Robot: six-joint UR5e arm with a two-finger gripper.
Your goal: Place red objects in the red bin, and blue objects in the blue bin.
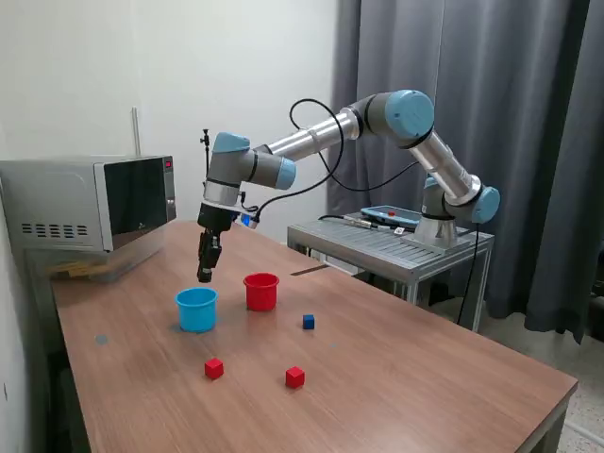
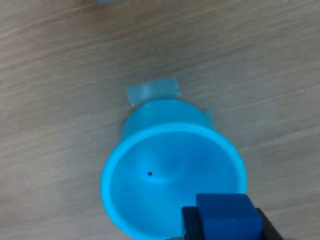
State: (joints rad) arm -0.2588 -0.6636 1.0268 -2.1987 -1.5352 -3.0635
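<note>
From the exterior view I see my gripper (image 1: 205,275) hanging above the blue bin (image 1: 196,310) on the bench (image 1: 396,377), with the red bin (image 1: 261,292) just beside it toward that view's right, a blue cube (image 1: 309,322) lying apart past the red bin, two red cubes (image 1: 214,368) (image 1: 295,377) nearer the camera, and a microwave (image 1: 90,204) at the bench's far corner. On the wrist view my fingers (image 2: 189,222) are pinching another blue cube (image 2: 227,217) over the blue bin's open mouth (image 2: 170,175), whose floor looks bare.
</note>
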